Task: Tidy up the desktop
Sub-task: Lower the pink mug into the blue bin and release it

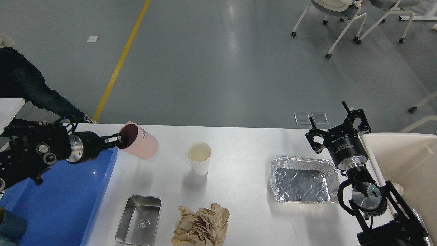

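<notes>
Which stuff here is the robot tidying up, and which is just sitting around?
Part of the job:
desktop
pink cup, held tilted in the left pincer
paper cup
steel tin
crumpled paper
foil tray
blue tray
cream bin
right pincer, open

Just around:
chairs
yellow floor line
person's legs
</notes>
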`<control>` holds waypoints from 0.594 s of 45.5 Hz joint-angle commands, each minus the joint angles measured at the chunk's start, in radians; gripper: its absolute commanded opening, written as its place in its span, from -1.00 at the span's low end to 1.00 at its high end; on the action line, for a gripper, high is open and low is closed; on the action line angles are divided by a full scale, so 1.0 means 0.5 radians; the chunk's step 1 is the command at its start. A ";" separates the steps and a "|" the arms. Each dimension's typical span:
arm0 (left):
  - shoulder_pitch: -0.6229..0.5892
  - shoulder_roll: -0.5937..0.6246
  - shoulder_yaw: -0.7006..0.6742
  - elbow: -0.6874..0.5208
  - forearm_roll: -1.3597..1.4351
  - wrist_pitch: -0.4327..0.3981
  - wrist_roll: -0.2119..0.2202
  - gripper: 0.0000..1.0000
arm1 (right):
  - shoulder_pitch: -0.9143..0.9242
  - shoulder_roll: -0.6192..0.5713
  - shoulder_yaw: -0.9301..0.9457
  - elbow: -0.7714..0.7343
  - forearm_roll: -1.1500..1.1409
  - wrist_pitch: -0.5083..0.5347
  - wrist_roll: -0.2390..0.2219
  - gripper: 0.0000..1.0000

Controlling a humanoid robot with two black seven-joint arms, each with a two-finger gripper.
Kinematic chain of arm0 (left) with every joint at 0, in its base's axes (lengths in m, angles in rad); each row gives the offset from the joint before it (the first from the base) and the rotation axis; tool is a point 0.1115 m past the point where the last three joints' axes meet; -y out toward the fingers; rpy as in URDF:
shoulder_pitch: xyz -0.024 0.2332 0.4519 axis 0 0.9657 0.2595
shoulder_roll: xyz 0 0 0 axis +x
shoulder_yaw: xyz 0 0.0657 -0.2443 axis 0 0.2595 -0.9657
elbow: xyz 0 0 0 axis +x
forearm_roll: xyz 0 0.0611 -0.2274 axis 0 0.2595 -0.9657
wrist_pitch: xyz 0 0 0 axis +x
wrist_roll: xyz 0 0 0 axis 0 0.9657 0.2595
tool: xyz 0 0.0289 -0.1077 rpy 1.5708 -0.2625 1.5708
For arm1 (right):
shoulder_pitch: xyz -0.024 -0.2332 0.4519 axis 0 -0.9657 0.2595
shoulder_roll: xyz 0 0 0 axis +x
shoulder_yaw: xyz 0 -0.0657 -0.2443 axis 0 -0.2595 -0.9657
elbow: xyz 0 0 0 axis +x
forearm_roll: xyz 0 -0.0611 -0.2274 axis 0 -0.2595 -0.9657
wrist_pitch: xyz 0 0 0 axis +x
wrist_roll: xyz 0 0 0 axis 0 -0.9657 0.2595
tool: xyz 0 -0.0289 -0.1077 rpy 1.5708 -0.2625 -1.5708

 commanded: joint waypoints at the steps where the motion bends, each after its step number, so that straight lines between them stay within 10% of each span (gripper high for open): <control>1: -0.272 0.318 -0.003 -0.157 -0.049 -0.235 -0.007 -1.00 | 0.009 0.023 -0.005 0.001 0.000 0.000 0.000 1.00; 14: -0.604 0.778 0.016 -0.298 -0.058 -0.560 -0.028 -1.00 | 0.000 0.047 -0.005 0.013 -0.003 0.000 0.000 1.00; 27: -0.083 0.990 0.328 -0.289 -0.027 -0.177 -0.098 -1.00 | 0.006 0.063 -0.008 0.016 -0.003 0.000 0.000 1.00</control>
